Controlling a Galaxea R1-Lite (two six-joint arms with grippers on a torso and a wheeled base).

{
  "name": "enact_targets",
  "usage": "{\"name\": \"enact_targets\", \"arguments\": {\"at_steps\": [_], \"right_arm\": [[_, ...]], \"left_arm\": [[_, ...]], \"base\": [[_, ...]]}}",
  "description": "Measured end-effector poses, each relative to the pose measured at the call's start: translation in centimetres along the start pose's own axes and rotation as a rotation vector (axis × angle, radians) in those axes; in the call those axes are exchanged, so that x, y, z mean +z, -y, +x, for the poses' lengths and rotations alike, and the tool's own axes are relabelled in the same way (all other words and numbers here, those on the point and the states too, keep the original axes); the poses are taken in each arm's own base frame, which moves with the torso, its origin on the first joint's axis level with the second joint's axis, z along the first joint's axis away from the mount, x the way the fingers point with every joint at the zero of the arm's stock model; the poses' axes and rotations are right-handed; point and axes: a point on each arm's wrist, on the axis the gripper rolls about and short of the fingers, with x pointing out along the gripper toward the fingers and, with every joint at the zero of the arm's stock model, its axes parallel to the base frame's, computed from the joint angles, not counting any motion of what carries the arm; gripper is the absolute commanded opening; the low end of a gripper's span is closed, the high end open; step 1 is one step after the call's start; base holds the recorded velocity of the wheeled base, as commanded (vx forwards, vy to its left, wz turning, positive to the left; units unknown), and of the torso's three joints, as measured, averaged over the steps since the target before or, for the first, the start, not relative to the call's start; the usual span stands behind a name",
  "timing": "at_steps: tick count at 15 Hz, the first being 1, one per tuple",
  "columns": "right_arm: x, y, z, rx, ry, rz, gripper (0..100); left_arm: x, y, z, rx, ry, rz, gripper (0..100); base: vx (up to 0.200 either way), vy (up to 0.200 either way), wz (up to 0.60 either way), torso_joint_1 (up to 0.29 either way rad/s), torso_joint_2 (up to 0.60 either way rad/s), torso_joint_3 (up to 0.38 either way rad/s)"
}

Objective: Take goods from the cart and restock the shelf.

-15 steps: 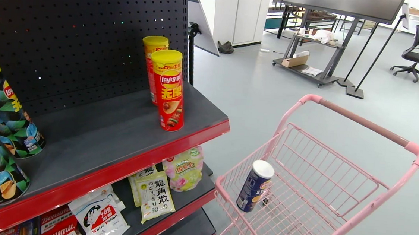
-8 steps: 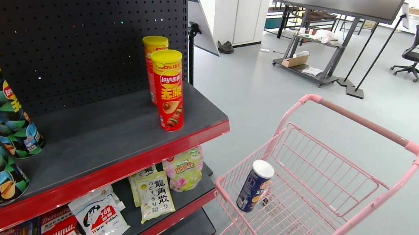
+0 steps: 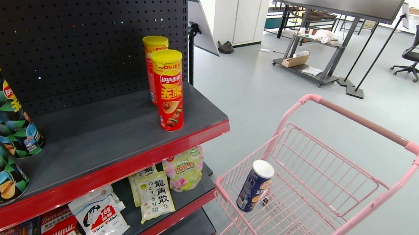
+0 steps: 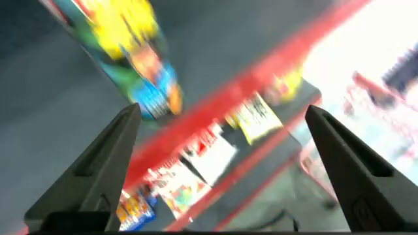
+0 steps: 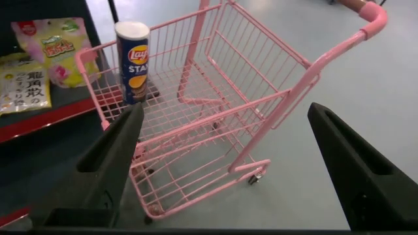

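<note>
My right end effector [image 5: 225, 108], apart, faces cart [image 5: 294, 72]; blue can [image 5: 132, 62] upright in corner by shelf [image 3: 111, 136], nearer it than left end effector [image 4: 222, 108], also apart.

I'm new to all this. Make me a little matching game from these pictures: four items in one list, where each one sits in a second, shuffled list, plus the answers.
Items:
1. blue chip can
2. red chip can
3. pale green pouch
4. office chair

Places:
A. lower shelf
B. floor of the room behind
C. inside the pink cart
D. top shelf

Pairs: 1-C, 2-D, 3-A, 4-B
</note>
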Motion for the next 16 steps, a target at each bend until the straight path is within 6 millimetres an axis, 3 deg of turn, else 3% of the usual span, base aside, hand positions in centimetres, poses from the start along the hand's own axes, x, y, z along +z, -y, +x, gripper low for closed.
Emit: {"name": "enact_targets", "arguments": {"at_steps": [2,4,6,8,12,16], "right_arm": [[2.0,0.2,1.3,0.036,-0.027,0.011,100],[4.7,0.6,4.0,0.070,-0.081,0.026,100],[7.2,0.8,8.5,0.116,-0.139,0.047,100],[7.9,0.6,14.0,0.179,-0.213,0.068,100],[5.4,-1.7,23.2,0.305,-0.313,0.069,100],[1.0,-5.5,29.2,0.404,-0.267,0.040,100]], "left_arm": [[-1.9,0.1,-0.3,-0.018,-0.011,0.006,100],[-2.7,0.1,-0.5,-0.020,-0.003,0.006,100],[-2.9,0.1,-0.5,-0.021,0.001,0.006,100],[-3.0,0.1,-0.6,-0.019,0.005,0.005,100],[-3.1,0.1,-0.6,-0.019,0.004,0.007,100],[-3.0,0.1,-0.5,-0.018,-0.006,0.022,100]], "base": [[0.000,0.000,0.00,0.000,0.00,0.000],[0.000,0.000,0.00,0.000,0.00,0.000],[0.000,0.000,0.00,0.000,0.00,0.000],[0.000,0.000,0.00,0.000,0.00,0.000],[0.000,0.000,0.00,0.000,0.00,0.000],[0.000,0.000,0.00,0.000,0.00,0.000]]}}
